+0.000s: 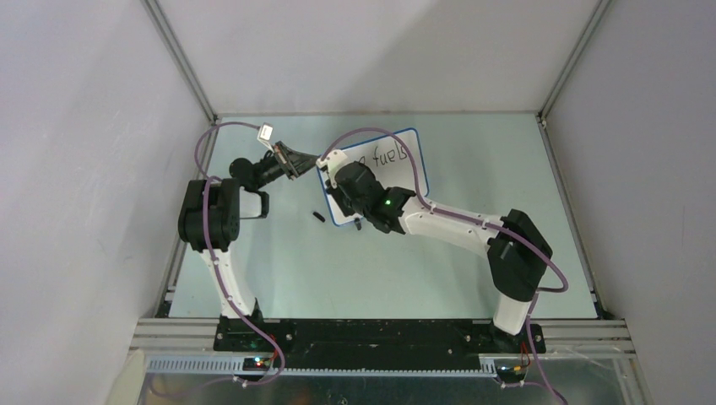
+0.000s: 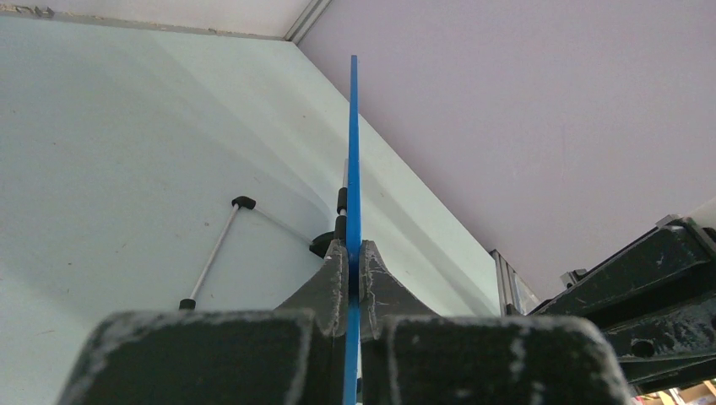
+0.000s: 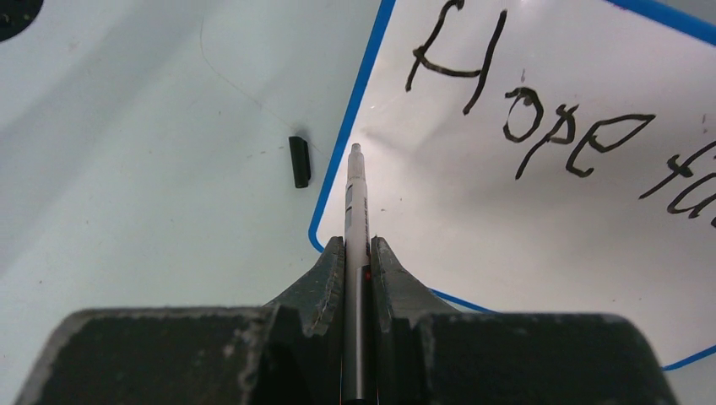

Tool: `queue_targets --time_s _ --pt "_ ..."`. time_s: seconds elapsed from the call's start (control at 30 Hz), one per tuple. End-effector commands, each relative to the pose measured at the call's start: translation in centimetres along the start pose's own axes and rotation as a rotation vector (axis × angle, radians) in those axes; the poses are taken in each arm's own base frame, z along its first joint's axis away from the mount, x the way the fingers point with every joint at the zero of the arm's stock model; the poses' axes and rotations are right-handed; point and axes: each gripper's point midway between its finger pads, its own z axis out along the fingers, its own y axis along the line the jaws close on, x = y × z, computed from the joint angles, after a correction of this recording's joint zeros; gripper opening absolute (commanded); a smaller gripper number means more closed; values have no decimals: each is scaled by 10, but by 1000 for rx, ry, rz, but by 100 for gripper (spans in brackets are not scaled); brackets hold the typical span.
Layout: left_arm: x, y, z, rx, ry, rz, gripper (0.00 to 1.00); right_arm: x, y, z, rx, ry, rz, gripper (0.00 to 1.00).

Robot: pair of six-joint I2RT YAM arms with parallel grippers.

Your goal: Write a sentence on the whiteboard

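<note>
Here, the whiteboard (image 1: 397,181) is held up askew over the far middle of the desk (image 1: 279,270). The left claw (image 2: 353,263) is clenched on the board's left edge, with the blue frame pinched between its fingers. The right claw (image 3: 356,253) is grasping the marker (image 3: 355,190), whose tip sits over the board near its near-left corner. I cannot tell whether the tip touches the surface. The sentence (image 3: 553,126) shows "Hope" in the right wrist view and "fuels" from above. A small black cap (image 3: 299,161) lies on the desk just left of that corner.
</note>
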Motion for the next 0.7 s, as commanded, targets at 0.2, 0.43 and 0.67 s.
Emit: queue_targets --time_s 0.2,0.43,0.67 --pt "-3 -10 3 46 10 60 0 -18 -6 -3 28 -25 9 0" --pt "-3 -11 3 47 11 61 0 -11 -9 -4 38 -11 9 0" --pt "-3 -10 3 45 11 59 0 -9 -11 0 40 -7 5 0"
